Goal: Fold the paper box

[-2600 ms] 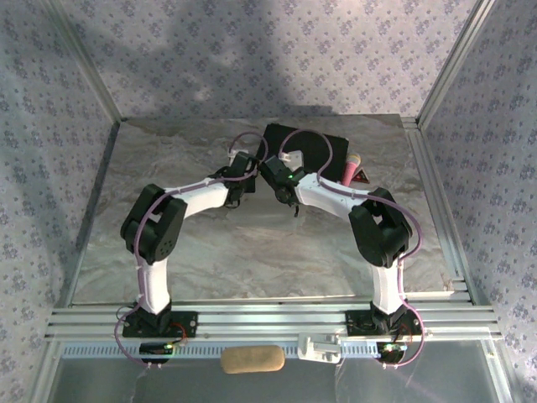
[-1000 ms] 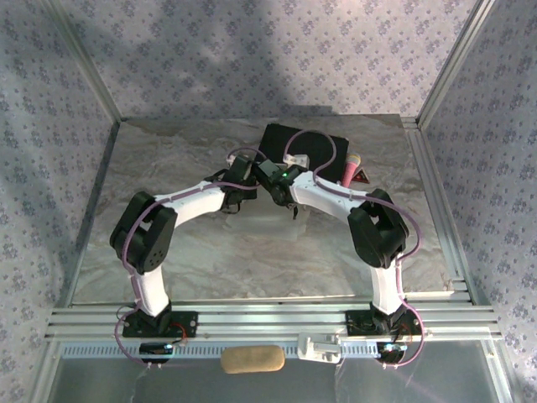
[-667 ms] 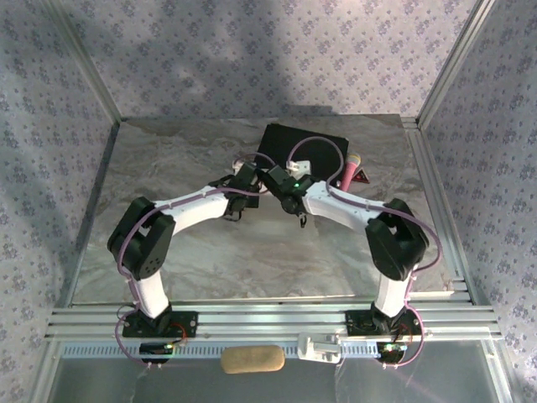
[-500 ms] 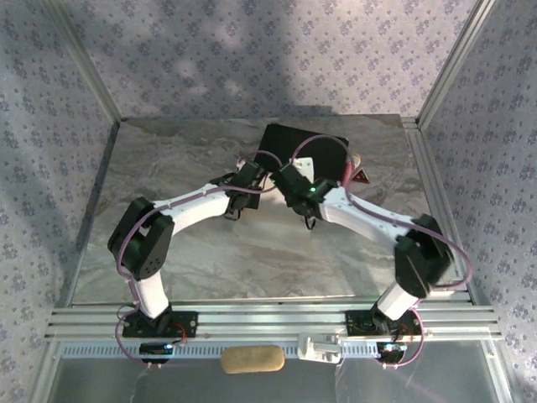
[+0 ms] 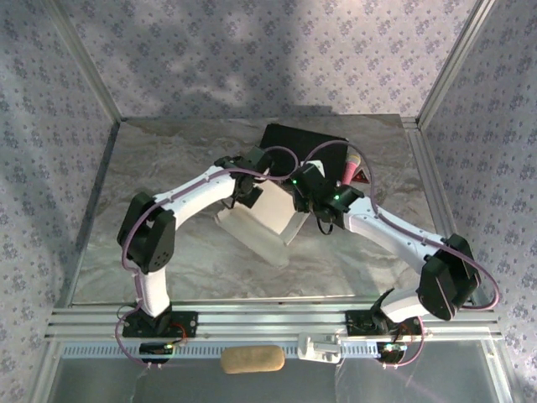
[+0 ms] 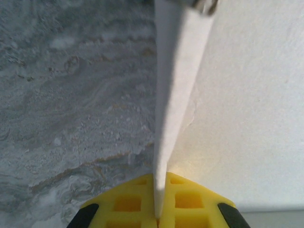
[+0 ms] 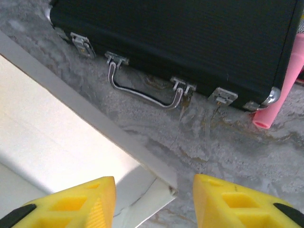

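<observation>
Left gripper (image 6: 156, 185) pinches a paper box (image 5: 267, 217) panel just in front of the black case (image 7: 190, 42). Right gripper (image 7: 153, 184) hangs spread over the box corner nearest the case, probably not touching.

Lab test booth — aluminium frame (image 5: 268, 323), patterned walls (image 5: 268, 59), marbled tabletop (image 5: 168, 159)

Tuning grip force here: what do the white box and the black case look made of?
The paper box: thin matte white card, going by its slim cut edge; black case: hard shell, fine ribbed texture, probably plastic or covered board; shiny metal latches and handle.
</observation>
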`<control>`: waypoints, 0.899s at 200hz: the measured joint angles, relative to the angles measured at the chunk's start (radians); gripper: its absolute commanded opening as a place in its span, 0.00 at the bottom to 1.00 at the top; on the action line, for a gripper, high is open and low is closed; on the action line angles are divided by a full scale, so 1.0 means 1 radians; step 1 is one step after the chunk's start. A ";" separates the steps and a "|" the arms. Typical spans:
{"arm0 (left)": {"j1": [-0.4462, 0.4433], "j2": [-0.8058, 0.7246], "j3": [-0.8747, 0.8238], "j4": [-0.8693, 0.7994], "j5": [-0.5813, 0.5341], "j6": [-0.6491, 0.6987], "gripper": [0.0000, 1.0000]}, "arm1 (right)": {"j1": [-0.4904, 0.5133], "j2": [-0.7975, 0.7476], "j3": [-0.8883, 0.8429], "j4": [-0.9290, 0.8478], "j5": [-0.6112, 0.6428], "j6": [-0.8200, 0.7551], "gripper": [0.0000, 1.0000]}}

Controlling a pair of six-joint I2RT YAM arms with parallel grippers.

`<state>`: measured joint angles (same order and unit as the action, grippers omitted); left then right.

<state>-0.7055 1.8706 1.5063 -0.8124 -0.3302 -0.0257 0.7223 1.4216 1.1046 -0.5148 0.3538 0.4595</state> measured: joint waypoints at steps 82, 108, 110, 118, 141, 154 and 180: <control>-0.019 0.190 0.165 -0.169 -0.170 0.237 0.20 | 0.004 -0.001 -0.124 0.006 -0.029 0.136 0.42; -0.036 0.268 0.283 -0.177 -0.261 0.244 0.31 | 0.006 -0.001 -0.145 0.006 -0.030 0.174 0.42; -0.037 0.273 0.292 -0.179 -0.266 0.243 0.32 | 0.006 -0.001 -0.146 0.006 -0.029 0.177 0.42; -0.044 0.293 0.348 -0.188 -0.285 0.230 0.37 | 0.006 -0.001 -0.146 0.006 -0.029 0.185 0.42; -0.063 0.311 0.506 -0.207 -0.322 0.156 0.52 | 0.011 -0.005 -0.146 0.016 -0.029 0.189 0.42; -0.074 0.307 0.594 -0.218 -0.326 0.102 0.52 | 0.018 -0.014 -0.146 0.019 -0.029 0.191 0.41; -0.085 0.258 0.684 -0.248 -0.321 -0.009 0.52 | 0.021 -0.029 -0.146 0.019 -0.029 0.192 0.41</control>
<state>-0.7906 2.1288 2.1902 -1.0607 -0.6510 -0.0349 0.7433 1.3922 0.9581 -0.4957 0.3252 0.6514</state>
